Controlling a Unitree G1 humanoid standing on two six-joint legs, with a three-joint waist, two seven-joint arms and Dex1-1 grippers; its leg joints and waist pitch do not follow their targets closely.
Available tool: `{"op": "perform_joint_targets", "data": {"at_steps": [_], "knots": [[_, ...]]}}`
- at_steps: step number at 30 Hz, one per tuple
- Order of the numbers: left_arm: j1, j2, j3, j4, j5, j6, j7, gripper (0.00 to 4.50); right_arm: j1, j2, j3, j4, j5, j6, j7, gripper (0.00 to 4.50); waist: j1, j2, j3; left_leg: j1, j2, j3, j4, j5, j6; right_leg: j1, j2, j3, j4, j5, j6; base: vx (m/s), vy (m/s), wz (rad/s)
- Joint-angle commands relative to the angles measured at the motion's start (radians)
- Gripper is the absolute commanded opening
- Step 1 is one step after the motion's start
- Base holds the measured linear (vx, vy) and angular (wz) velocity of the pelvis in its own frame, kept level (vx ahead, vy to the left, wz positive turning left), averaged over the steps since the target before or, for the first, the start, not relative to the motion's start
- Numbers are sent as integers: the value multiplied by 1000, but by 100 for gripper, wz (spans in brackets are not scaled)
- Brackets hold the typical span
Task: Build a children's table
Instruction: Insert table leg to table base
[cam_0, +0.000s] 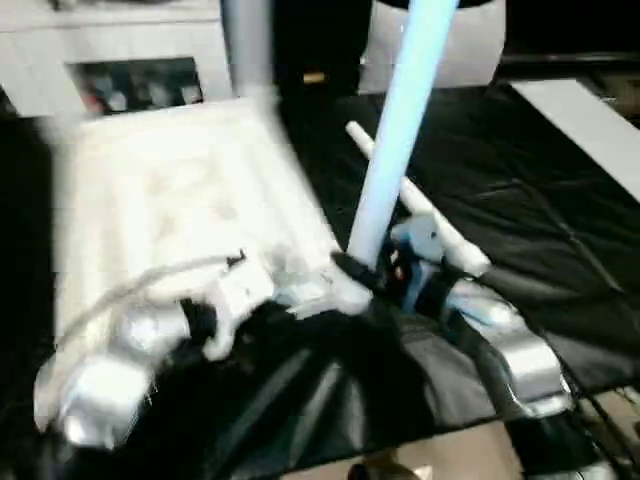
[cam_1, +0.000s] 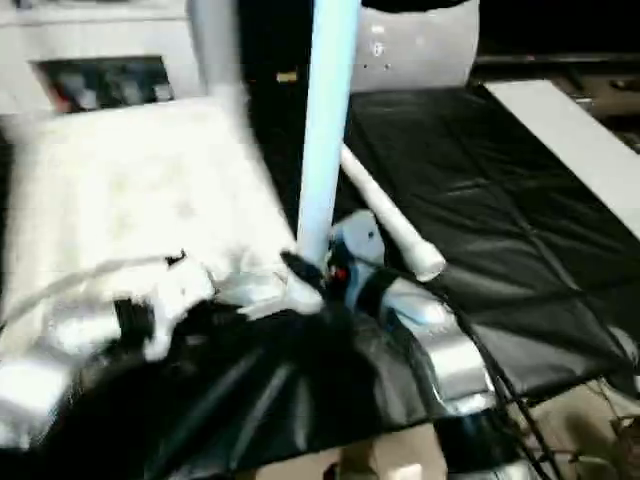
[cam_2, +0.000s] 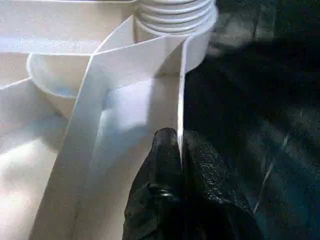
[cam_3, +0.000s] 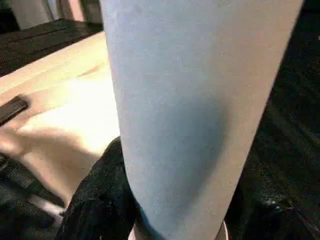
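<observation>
The white tabletop (cam_0: 170, 200) lies upside down on the black mat, ribbed side up. One leg (cam_0: 247, 45) stands in its far right corner. My right gripper (cam_0: 355, 272) is shut on a second leg (cam_0: 400, 120), held upright and slightly tilted at the near right corner socket; in the right wrist view the leg (cam_3: 190, 100) sits between my black fingers (cam_3: 100, 200). My left gripper (cam_2: 179, 150) is shut on a thin rib (cam_2: 145, 90) of the tabletop, close to a socket holding a threaded leg end (cam_2: 172, 12). A third leg (cam_0: 440, 230) lies on the mat behind my right gripper.
The black mat (cam_0: 520, 200) stretches out to the right. A white cabinet (cam_0: 130, 50) with a shelf stands at the back left, and a white board (cam_0: 590, 120) lies at the far right. Bare floor (cam_0: 470, 450) shows past the mat's near edge.
</observation>
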Motion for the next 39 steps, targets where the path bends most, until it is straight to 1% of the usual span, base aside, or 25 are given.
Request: {"op": "perform_joint_targets", "data": {"at_steps": [1,3,5,8,9,10,11,12,13,14,17,18,20,21,22,23,24,27,28,29,31,34,35,38,39], "knots": [[12,-24,-39,-102,-25,38,12,0,27,8,24,136,-34,59,-42,191,10,9,-41,5,73,-32,-72,-223,25,25,-90,59,-82,-170,-216,0,0,0],[20,-34,-55,-140,-24,73,38,0,10,23,15,163,-29,61,-54,191,12,8,-42,5,73,-31,-71,-214,27,26,-88,57,-80,-154,-219,0,0,0],[20,-36,-64,-152,-14,91,52,0,-1,35,8,180,-23,67,-60,191,13,8,-40,7,72,-30,-72,-228,23,24,-85,56,-83,-177,-214,0,0,0],[14,-28,-67,-150,1,107,58,0,-3,34,16,184,-26,72,-52,191,13,10,-40,10,71,-32,-73,-277,0,22,-85,57,-90,-270,-187,0,0,0],[5,-18,-68,-139,13,116,60,0,-2,29,26,182,-30,79,-40,191,14,10,-41,11,71,-32,-73,-280,-2,21,-84,57,-90,-275,-181,0,0,0],[-2,-10,-68,-131,25,125,64,0,-1,26,33,181,-31,86,-29,191,15,14,-42,13,71,-33,-73,-283,-5,20,-84,58,-90,-275,-179,0,0,0],[-2,-10,-68,-131,25,125,64,0,-1,26,33,181,-31,86,-29,191,16,12,-43,16,72,-32,-73,-281,-8,19,-83,58,-89,-263,-176,0,0,0],[-13,3,-72,-119,44,139,72,0,0,23,40,182,-32,91,-19,191,18,16,-45,13,71,-33,-71,-266,-9,22,-83,59,-86,-232,-180,0,0,0],[-22,10,-74,-108,55,153,90,0,1,21,44,185,-33,96,-13,191,18,12,-48,16,71,-31,-70,-258,-8,22,-80,58,-84,-205,-183,0,0,0],[-27,15,-75,-103,60,163,103,0,1,19,45,187,-34,98,-11,191,19,13,-48,16,70,-30,-70,-256,-8,22,-80,58,-82,-197,-187,0,0,0],[-37,19,-77,-95,61,182,114,0,1,19,44,195,-41,99,-17,191,20,12,-48,16,68,-29,-68,-267,-9,23,-83,58,-85,-224,-192,0,0,0],[-48,13,-70,-82,56,180,116,0,-1,19,40,201,-42,98,-19,191,19,9,-47,15,68,-28,-67,-265,-8,23,-82,59,-86,-226,-190,0,0,0],[-70,10,-63,-62,43,174,106,0,-5,19,36,209,-39,90,-16,191,21,16,-47,17,67,-29,-67,-271,-10,21,-82,58,-87,-244,-188,0,0,0],[-72,9,-62,-59,36,174,100,0,-6,18,36,211,-41,84,-14,191,21,13,-47,17,67,-29,-67,-282,-12,21,-82,58,-89,-261,-184,0,0,0],[-77,5,-60,-54,28,170,96,0,-9,18,35,216,-42,76,-14,226,22,16,-48,17,68,-31,-68,-286,-16,21,-82,57,-89,-269,-182,0,0,0],[-79,4,-60,-52,26,169,96,0,-10,17,34,218,-42,73,-13,226,22,16,-48,19,68,-31,-68,-291,-18,20,-82,57,-89,-271,-181,0,0,0],[-79,4,-60,-52,26,169,96,0,-10,17,34,218,-42,73,-13,247,22,15,-48,19,67,-31,-68,-295,-18,19,-81,57,-90,-273,-181,0,0,0],[-94,14,-69,-21,32,129,95,0,-17,17,30,231,-49,56,-20,269,26,17,-55,21,67,-29,-63,-273,-18,20,-80,57,-86,-224,-193,0,0,0],[-96,18,-72,-16,35,125,95,0,-18,17,30,232,-50,55,-20,278,28,16,-56,17,68,-30,-64,-253,-13,25,-79,56,-80,-186,-196,0,0,0],[-98,19,-76,-12,35,123,95,0,-19,17,28,234,-50,51,-22,290,29,20,-58,18,68,-30,-63,-249,-10,25,-80,56,-78,-170,-201,0,0,0],[-99,19,-77,-10,35,122,95,0,-19,17,27,235,-51,49,-23,296,30,19,-59,18,68,-28,-61,-239,-9,27,-80,55,-77,-150,-209,0,0,0],[-102,19,-79,-1,26,112,90,0,-10,15,17,222,-41,49,-24,334,35,19,-61,17,68,-27,-59,-215,-3,30,-80,55,-74,-118,-214,0,0,0],[-104,20,-78,7,21,108,87,0,-6,11,13,215,-37,49,-20,338,37,30,-64,20,68,-27,-57,-211,-6,30,-79,54,-74,-93,-220,0,0,0],[-111,32,-80,27,16,83,74,0,10,-3,4,203,-33,38,-8,370,42,24,-67,16,66,-27,-54,-186,2,36,-78,52,-66,-43,-225,0,0,0],[-114,37,-81,36,12,72,64,0,19,-11,-1,196,-35,29,-7,377,44,26,-67,14,64,-26,-52,-177,9,36,-80,52,-66,-39,-227,0,0,0]]}}
